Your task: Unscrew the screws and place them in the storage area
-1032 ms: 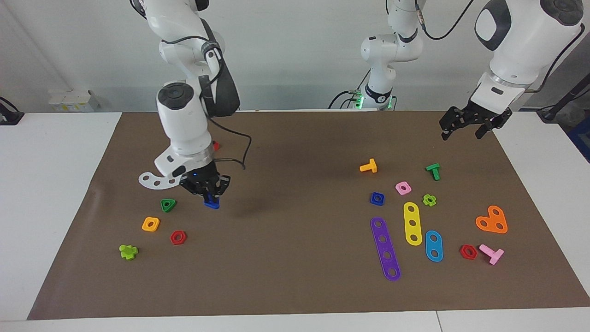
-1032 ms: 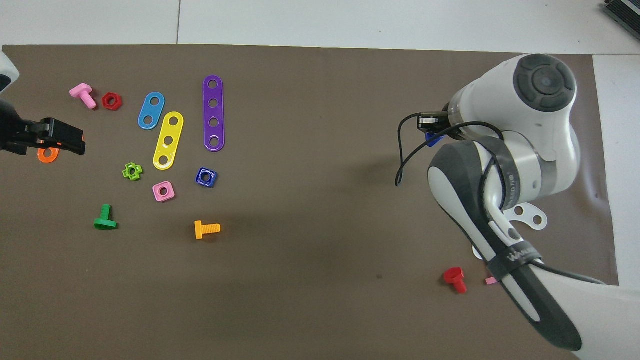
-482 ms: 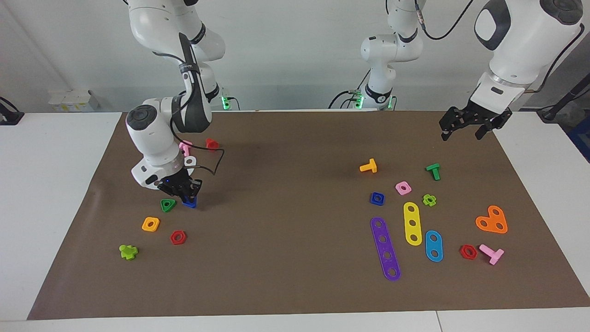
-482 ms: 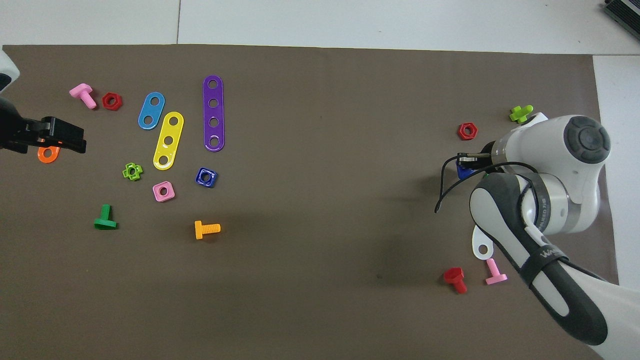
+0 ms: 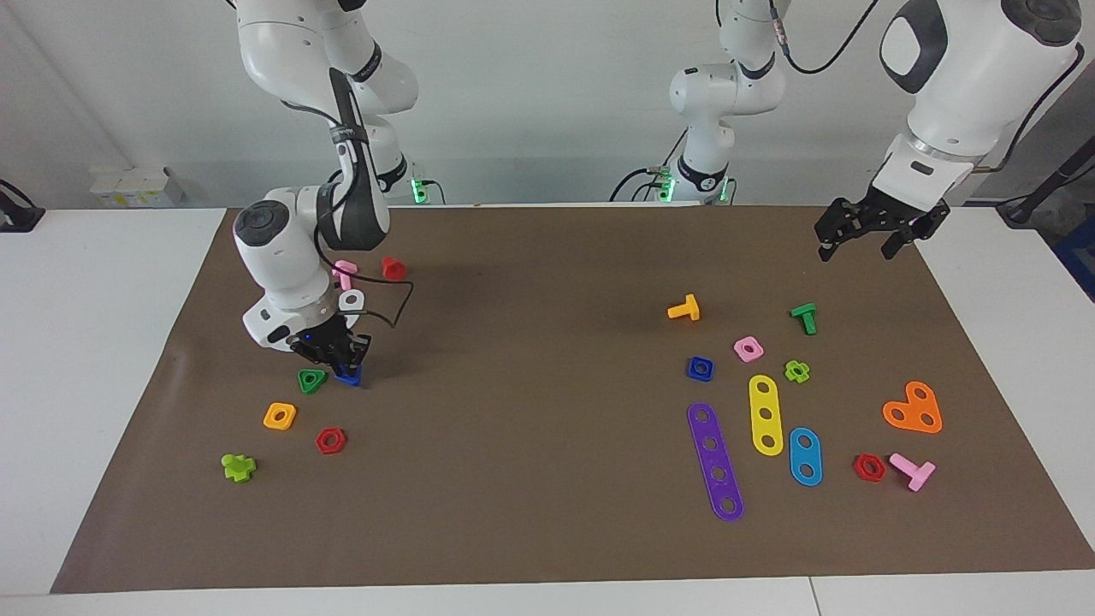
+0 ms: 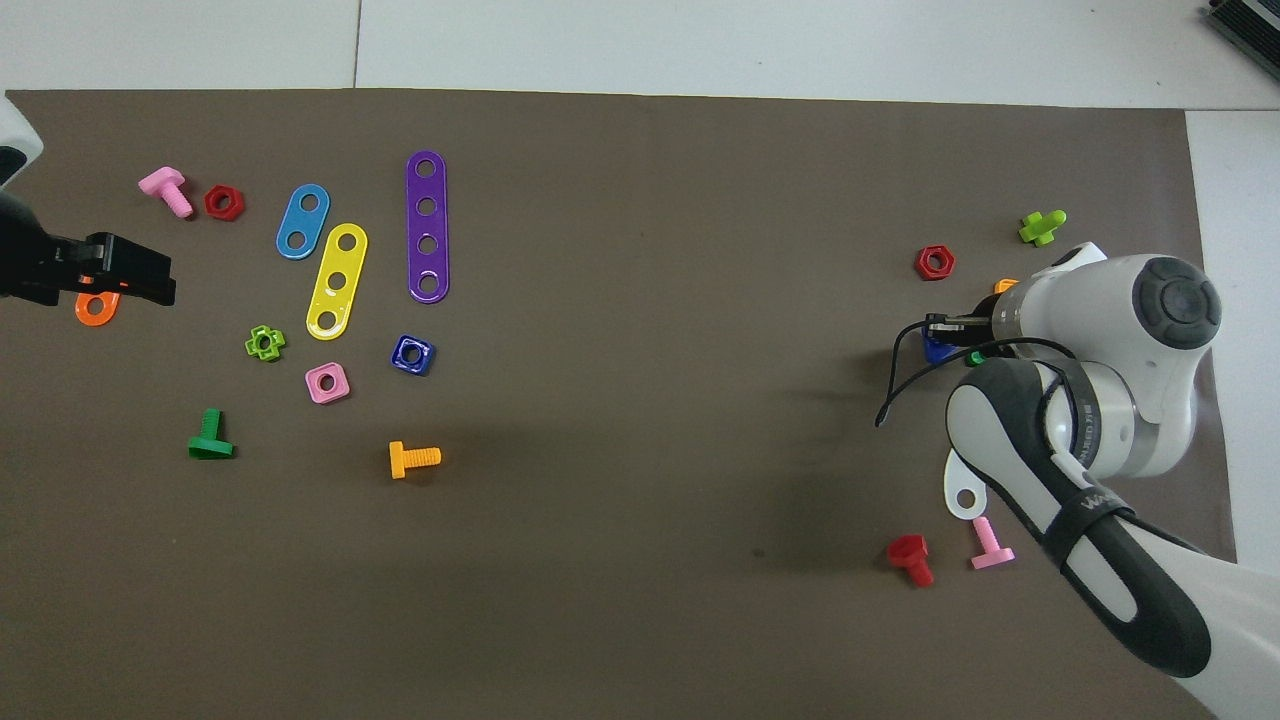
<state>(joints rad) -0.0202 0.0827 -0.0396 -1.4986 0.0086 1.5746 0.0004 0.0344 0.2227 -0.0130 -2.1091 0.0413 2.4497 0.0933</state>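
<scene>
Since a second ago the right gripper (image 5: 335, 349) has dropped low toward the mat's right-arm end, fingers still clamped on the small blue plastic toy bolt (image 5: 348, 375). The bolt now sits at mat level just beside the green triangular nut (image 5: 311, 380), inside the storage area (image 5: 282, 445), so release looks next. The left gripper (image 5: 868, 229) waits, fingers spread, above the mat's corner.

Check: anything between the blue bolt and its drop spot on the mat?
Nothing visible. The right pincer holds the blue bolt low over bare mat, beside the green triangle nut. The left pincer waits over the mat's other end.
</scene>
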